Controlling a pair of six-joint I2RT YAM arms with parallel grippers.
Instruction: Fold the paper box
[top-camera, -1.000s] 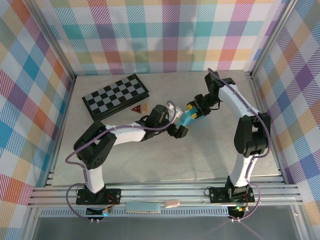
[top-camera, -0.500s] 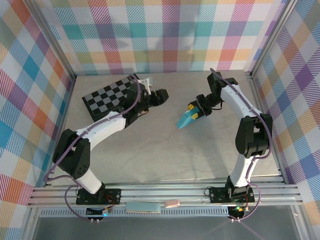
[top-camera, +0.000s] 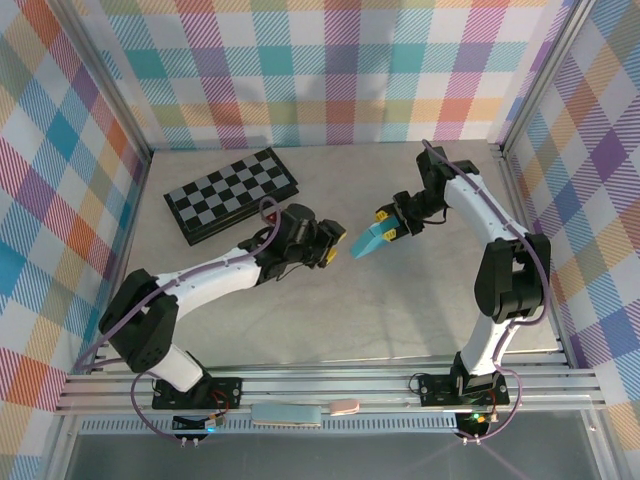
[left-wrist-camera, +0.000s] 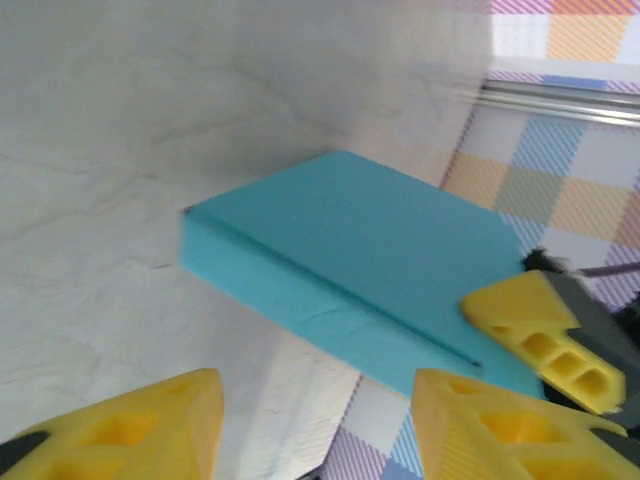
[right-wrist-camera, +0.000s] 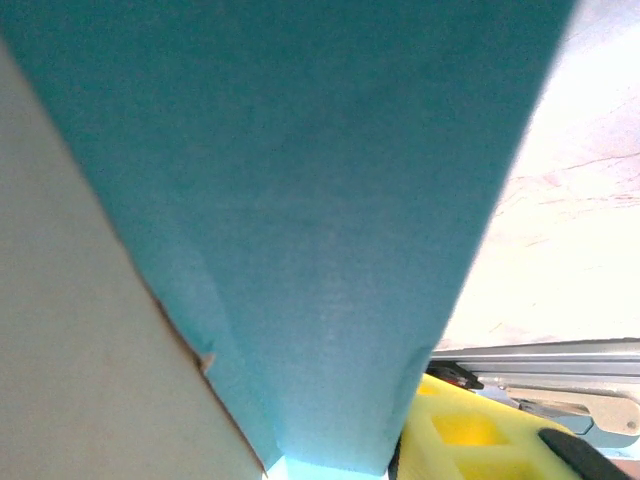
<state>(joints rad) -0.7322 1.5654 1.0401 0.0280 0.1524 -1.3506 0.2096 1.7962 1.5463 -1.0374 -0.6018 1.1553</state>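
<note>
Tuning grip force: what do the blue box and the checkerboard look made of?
Paper box: thin card, matte turquoise. It has crisp folded edges, a faint crease on the side wall and no gloss.
Checkerboard: a rigid flat board of black and grey squares with a dark rim. It could be wood or printed fibreboard, but it is too far off to tell.
</note>
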